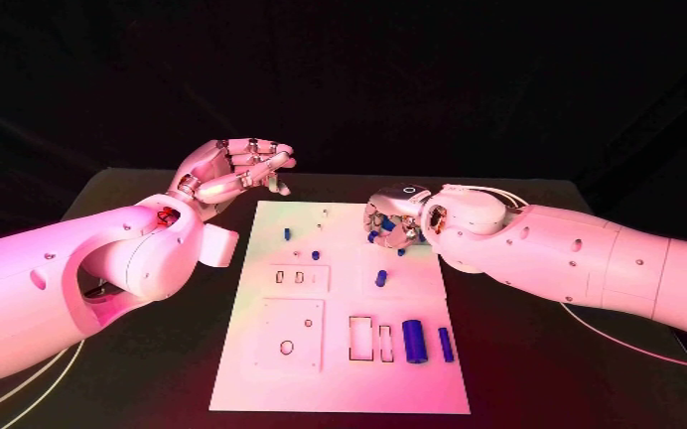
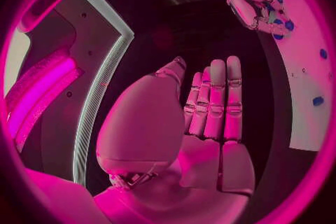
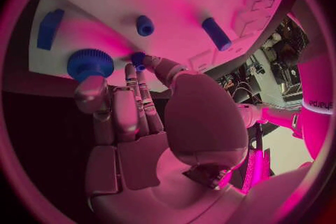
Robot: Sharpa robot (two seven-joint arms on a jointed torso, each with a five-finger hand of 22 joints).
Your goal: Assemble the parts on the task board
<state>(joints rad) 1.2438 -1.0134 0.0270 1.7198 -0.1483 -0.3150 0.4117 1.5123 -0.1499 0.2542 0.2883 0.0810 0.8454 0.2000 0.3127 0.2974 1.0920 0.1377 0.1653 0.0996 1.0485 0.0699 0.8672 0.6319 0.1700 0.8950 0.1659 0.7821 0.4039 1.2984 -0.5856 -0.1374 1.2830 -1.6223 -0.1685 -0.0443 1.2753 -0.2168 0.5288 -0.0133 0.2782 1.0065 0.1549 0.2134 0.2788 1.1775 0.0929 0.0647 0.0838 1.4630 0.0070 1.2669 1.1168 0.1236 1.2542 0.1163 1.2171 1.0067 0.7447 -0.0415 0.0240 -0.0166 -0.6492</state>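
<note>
**A:** Where is the robot's right hand sitting, and what is it doing?

**B:** The right hand point(image 1: 394, 218) is reaching over the far right part of the white task board point(image 1: 330, 389), palm turned down. In the right wrist view its fingertips point(image 3: 142, 61) are closing around a small blue peg point(image 3: 138, 59) that is standing on the board, so it is pinching that peg. A round blue knurled knob point(image 3: 90, 63) is sitting just beside the fingers, touching the board.

**A:** And the left hand?

**B:** The left hand point(image 1: 236, 171) is hovering off the board's far left corner, above the black table point(image 1: 143, 369). Its fingers are lying close together and curled slightly inward, holding nothing. They are not fully closed. The left wrist view is showing the fingers point(image 2: 213, 101) straight, side by side, with nothing against them.

**A:** Where are the other parts lying?

**B:** A short blue pin point(image 1: 381, 277) is standing on the board just nearer the robot than the right hand. Nearer still, well apart from both hands, a thick blue cylinder point(image 1: 414, 341) and a thinner blue bar point(image 1: 446, 344) are lying side by side next to two narrow rectangular slots point(image 1: 372, 338). Between the two hands, a tiny blue stud point(image 1: 288, 233) is standing near the board's far edge. Toward the left hand's side, a raised square plate point(image 1: 289, 338) with holes is sitting on the board.
</note>
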